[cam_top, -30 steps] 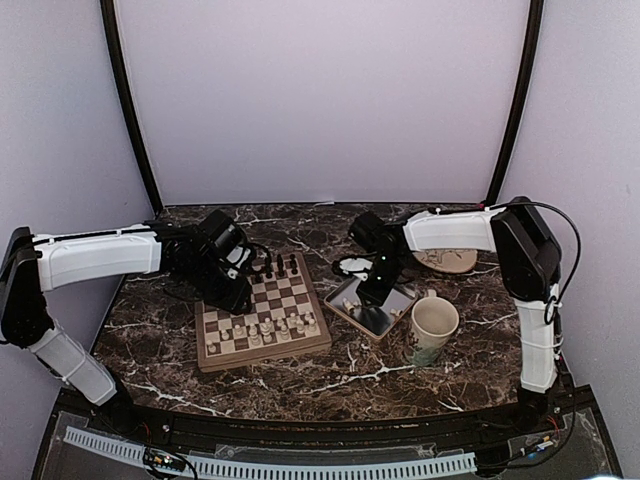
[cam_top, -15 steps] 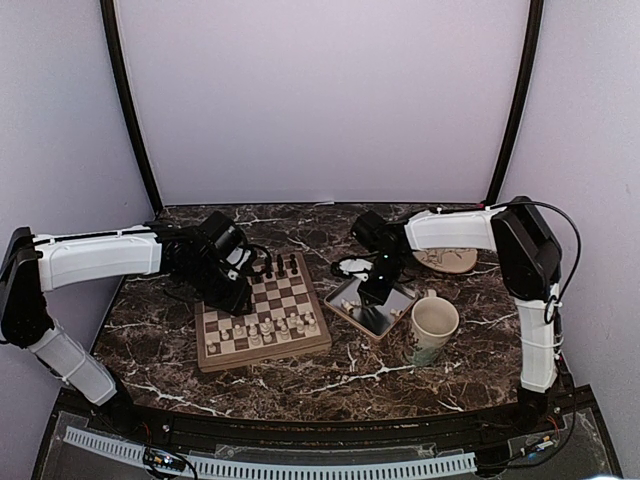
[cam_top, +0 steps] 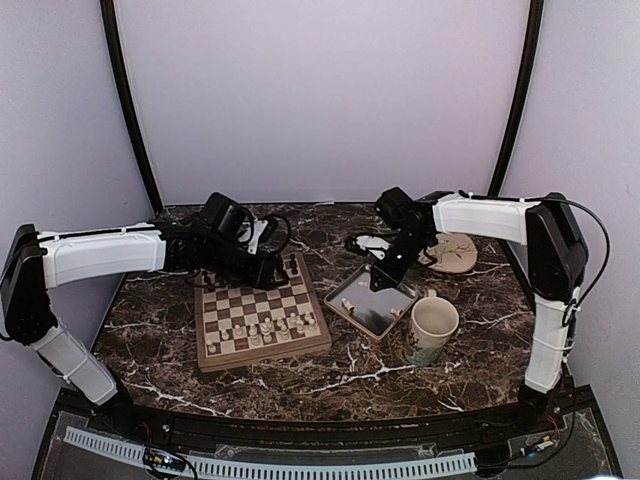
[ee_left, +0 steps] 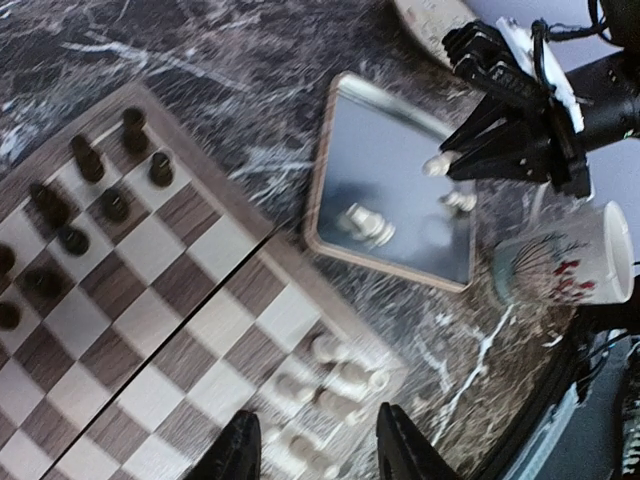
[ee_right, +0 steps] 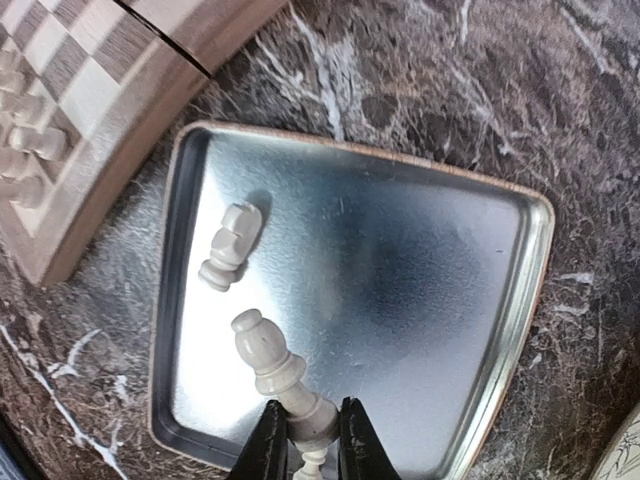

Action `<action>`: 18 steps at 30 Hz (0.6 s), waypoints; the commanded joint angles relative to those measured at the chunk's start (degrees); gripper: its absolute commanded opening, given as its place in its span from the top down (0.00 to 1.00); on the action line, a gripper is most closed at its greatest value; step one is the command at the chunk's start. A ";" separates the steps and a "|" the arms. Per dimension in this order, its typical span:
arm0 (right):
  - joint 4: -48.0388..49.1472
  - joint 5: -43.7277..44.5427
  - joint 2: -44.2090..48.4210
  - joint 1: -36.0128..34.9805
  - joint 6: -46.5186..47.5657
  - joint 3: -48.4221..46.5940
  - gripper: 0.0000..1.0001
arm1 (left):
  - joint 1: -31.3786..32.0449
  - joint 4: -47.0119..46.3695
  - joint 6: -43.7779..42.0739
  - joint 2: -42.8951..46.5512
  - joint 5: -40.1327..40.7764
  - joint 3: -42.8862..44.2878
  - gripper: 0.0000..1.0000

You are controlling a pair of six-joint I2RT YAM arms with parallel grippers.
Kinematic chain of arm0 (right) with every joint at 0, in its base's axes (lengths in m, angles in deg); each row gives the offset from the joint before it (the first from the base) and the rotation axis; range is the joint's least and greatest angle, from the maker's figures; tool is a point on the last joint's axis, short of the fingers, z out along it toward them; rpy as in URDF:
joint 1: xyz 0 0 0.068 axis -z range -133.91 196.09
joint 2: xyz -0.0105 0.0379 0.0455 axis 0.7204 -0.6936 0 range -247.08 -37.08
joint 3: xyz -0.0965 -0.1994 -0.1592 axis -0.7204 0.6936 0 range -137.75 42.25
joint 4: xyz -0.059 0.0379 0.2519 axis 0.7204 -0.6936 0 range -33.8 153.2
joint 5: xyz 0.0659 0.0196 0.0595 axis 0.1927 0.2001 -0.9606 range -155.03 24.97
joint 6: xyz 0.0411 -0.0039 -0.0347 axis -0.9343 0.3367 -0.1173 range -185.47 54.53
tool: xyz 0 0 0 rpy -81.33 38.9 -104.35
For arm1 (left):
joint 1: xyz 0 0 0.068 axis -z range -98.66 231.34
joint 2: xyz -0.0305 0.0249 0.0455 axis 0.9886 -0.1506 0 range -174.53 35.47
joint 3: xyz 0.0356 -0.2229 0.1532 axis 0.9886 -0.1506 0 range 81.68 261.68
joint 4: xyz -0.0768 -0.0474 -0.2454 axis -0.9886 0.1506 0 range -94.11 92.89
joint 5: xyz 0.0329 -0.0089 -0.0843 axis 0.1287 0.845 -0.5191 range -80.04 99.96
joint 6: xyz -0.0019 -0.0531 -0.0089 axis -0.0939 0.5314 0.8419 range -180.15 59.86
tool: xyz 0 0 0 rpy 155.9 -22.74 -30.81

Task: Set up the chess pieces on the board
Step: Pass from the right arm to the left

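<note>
The chess pieces [cam_top: 262,328] are about to gain one more. Your right gripper [ee_right: 305,440] has come up out of the tray [ee_right: 420,260] with a tall cream piece [ee_right: 272,372] clamped near its base between the fingers, its round head pointing away from the wrist. Half a second ago that gripper was down inside the tray. Now, in the overhead view, it sits higher, above the tray's far corner at centre right of the frame. So the pick looks done, and I'd judge the carry to the board [cam_top: 265,355] comes next.

A lying cream piece [ee_right: 230,245] rests on its side in the upper left of the tray, not yet taken. Your left gripper [ee_left: 315,455] has slid right along the board's far edge, by the dark chessmen [cam_top: 285,267] — its fingers are apart and hold nothing. The board lies left of centre, with most cream men in two rows along its near edge. The mug [cam_top: 432,328] stands just right of the tray.
</note>
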 commanded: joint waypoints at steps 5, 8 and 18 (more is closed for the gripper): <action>0.02 -13.85 6.06 -0.07 -0.95 -1.55 0.94 | 0.37 -26.45 14.53 -9.36 -14.24 3.37 0.58; -0.75 -16.54 5.96 -0.09 -0.99 -2.42 0.94 | 0.67 -33.16 18.83 -12.97 -17.52 4.01 0.58; -1.29 -18.13 5.59 -0.30 -1.36 -2.89 0.93 | 2.69 -41.31 25.18 -22.27 -23.01 9.19 0.58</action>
